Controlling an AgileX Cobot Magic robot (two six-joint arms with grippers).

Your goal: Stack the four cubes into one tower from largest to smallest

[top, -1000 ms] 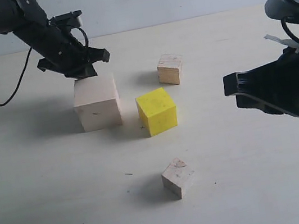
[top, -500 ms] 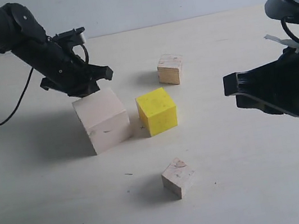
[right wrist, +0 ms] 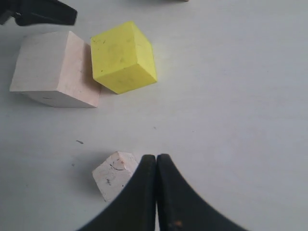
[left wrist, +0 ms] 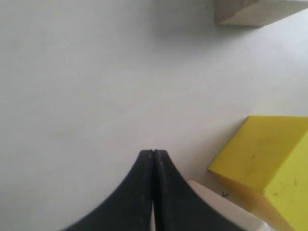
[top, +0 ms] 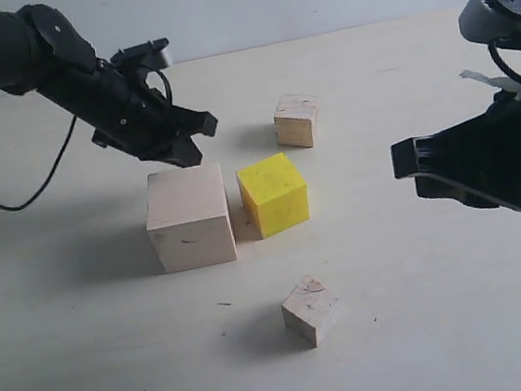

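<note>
The large pale wooden cube (top: 190,217) rests on the table, almost touching the yellow cube (top: 273,193) to its right. Behind them stands the layered-plywood cube (top: 296,120). Alone near the front is the smallest pale cube (top: 310,310) with its knot mark. My left gripper (top: 191,147) is shut and empty, just above and behind the large cube's back edge. In its wrist view the left gripper (left wrist: 153,151) shows beside the yellow cube (left wrist: 264,168). My right gripper (top: 404,163) hovers at the right, shut and empty. Its wrist view puts the right gripper (right wrist: 156,156) next to the smallest cube (right wrist: 113,175).
All four cubes stand apart on a plain pale table (top: 459,323), none stacked. A black cable (top: 3,197) hangs from the left arm at the far left. The right wrist view also shows the large cube (right wrist: 48,65) and yellow cube (right wrist: 122,57).
The large pale cube turned, slid forward and right, and now sits square beside the yellow cube. My left gripper moved right behind it. The right arm has hardly moved.
</note>
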